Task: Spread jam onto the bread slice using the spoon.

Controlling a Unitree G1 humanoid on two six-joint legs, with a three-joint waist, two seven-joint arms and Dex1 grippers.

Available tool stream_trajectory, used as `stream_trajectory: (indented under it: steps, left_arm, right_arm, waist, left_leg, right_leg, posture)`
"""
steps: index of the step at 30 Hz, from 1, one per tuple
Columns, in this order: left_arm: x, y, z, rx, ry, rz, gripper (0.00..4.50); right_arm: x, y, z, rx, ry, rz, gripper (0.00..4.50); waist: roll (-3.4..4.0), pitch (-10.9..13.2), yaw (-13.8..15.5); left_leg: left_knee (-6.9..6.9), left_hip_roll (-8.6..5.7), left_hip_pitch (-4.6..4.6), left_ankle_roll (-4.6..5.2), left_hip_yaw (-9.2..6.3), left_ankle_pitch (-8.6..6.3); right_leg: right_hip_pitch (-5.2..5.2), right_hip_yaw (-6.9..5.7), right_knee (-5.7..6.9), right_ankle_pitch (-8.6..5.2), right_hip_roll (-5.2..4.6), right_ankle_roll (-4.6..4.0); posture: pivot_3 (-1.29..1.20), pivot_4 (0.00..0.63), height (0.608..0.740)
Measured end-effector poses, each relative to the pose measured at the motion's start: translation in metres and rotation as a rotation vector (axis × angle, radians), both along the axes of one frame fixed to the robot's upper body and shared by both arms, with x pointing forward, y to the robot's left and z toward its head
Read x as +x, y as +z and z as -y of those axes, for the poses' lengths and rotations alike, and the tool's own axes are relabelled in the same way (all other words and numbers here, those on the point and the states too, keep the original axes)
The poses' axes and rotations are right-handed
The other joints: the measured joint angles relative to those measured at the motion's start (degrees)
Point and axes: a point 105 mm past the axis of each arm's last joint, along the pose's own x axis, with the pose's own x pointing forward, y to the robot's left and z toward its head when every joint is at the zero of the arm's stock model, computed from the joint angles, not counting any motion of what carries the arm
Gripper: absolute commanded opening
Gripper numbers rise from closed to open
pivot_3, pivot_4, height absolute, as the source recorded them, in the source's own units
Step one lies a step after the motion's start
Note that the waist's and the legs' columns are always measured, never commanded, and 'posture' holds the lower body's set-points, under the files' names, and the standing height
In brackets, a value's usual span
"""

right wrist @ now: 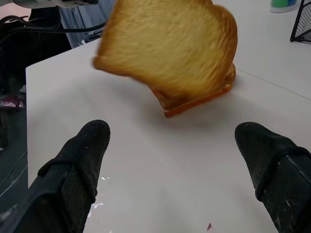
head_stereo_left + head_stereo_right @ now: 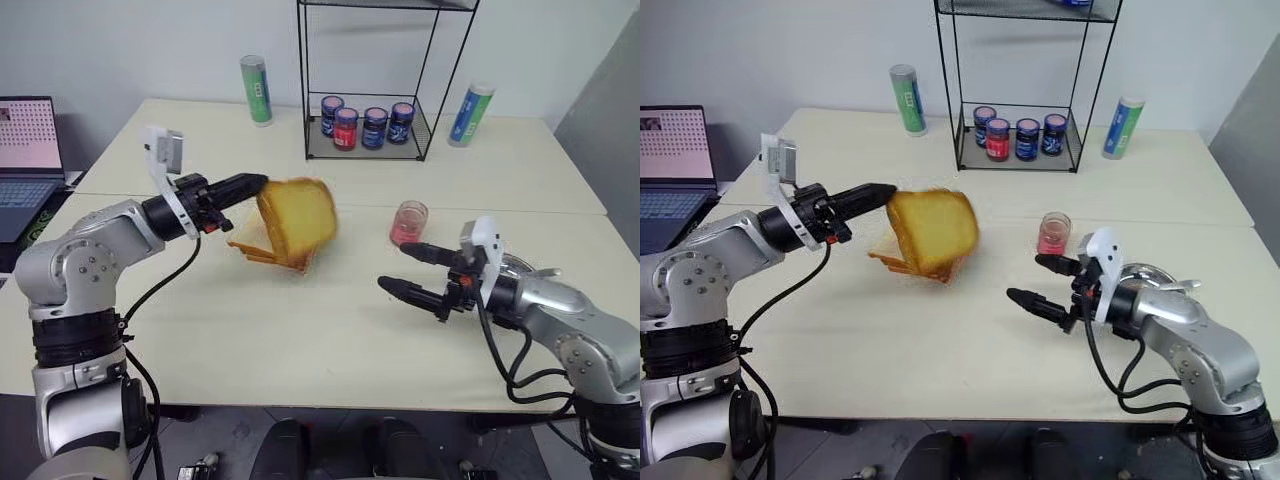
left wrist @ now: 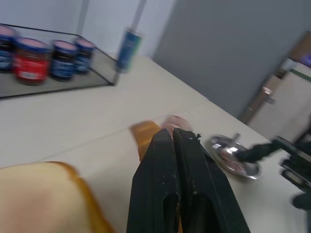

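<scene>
Pale matte worktop [image 2: 300, 350], bare in front of the stack | bread slice [image 2: 297, 222], square, golden, brown-crusted, tilted above the stack [image 2: 262, 250] | left gripper [image 2: 255, 184] jaws clenched on its edge | right gripper [image 2: 403, 268] jaws spread wide, empty | jam [image 2: 408, 224] in clear glass jar right of stack

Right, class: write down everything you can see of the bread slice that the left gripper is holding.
The bread slice is a thick, roughly square toasted piece, golden-yellow on its face with a darker brown crust. It hangs in the air, tilted nearly on edge, above the stack of remaining slices on the table. The left gripper is shut on its upper edge; nothing else touches it. No jam shows on it.
</scene>
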Motion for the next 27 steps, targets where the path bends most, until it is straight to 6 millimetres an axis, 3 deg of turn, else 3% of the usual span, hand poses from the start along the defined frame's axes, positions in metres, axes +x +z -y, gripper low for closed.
stream_trajectory:
  steps: [6, 9, 15, 21, 23, 27]
  left_arm:
    - [-0.019, -0.002, 0.011, 0.029, -0.1, -0.046, 0.02]
    - [-0.031, -0.012, 0.024, 0.066, -0.179, -0.063, 0.02]
    - [-0.036, -0.024, 0.056, 0.047, -0.295, -0.079, 0.02]
    - [-0.032, -0.019, 0.079, -0.013, -0.347, -0.038, 0.02]
    - [-0.022, -0.029, 0.085, -0.034, -0.312, -0.047, 0.02]
    - [-0.01, -0.084, 0.098, -0.035, -0.266, -0.164, 0.02]
  right_arm:
    - [-0.01, 0.003, 0.013, -0.008, -0.017, -0.027, 4.5]
    - [-0.019, 0.003, 0.019, -0.022, -0.014, -0.057, 4.5]
    - [-0.041, 0.007, 0.027, -0.041, 0.013, -0.111, 4.5]
    - [-0.049, 0.008, 0.036, -0.025, -0.033, -0.138, 4.5]
    - [-0.051, 0.007, 0.039, -0.021, -0.054, -0.145, 4.5]
    - [-0.053, 0.002, 0.043, -0.032, -0.089, -0.164, 4.5]
  waist:
    - [0.01, 0.0, -0.1]
    - [0.01, 0.0, 0.0]
    - [0.01, 0.0, 0.2]
    - [0.01, 0.0, 0.2]
    - [0.04, 0.0, 0.2]
    - [0.04, 0.0, 0.2]
  left_leg:
    - [-0.02, 0.0, 0.02, 0.0, 0.02, 0.0]
    - [-0.01, -0.02, 0.01, 0.0, 0.03, 0.0]
    - [0.01, -0.05, -0.01, 0.0, 0.01, 0.0]
    - [0.0, -0.04, 0.01, 0.01, 0.01, 0.0]
    - [-0.01, -0.06, 0.02, 0.01, 0.03, 0.0]
    - [0.01, -0.04, 0.01, 0.01, 0.03, 0.0]
  right_leg:
    - [0.0, 0.03, -0.01, -0.01, 0.04, 0.01]
    - [0.01, 0.05, -0.04, -0.01, 0.02, 0.01]
    - [0.04, 0.05, -0.06, -0.01, 0.03, 0.02]
    - [0.04, 0.06, -0.05, -0.02, 0.09, 0.03]
    - [0.06, 0.08, -0.07, -0.02, 0.11, 0.03]
    - [0.05, 0.09, -0.07, -0.02, 0.14, 0.02]
  posture:
    - [0.0, 0.15, 0.74]
    - [0.0, 0.15, 0.74]
    - [0.0, 0.15, 0.74]
    - [0.0, 0.15, 0.74]
    - [0.0, 0.15, 0.74]
    - [0.0, 0.15, 0.74]
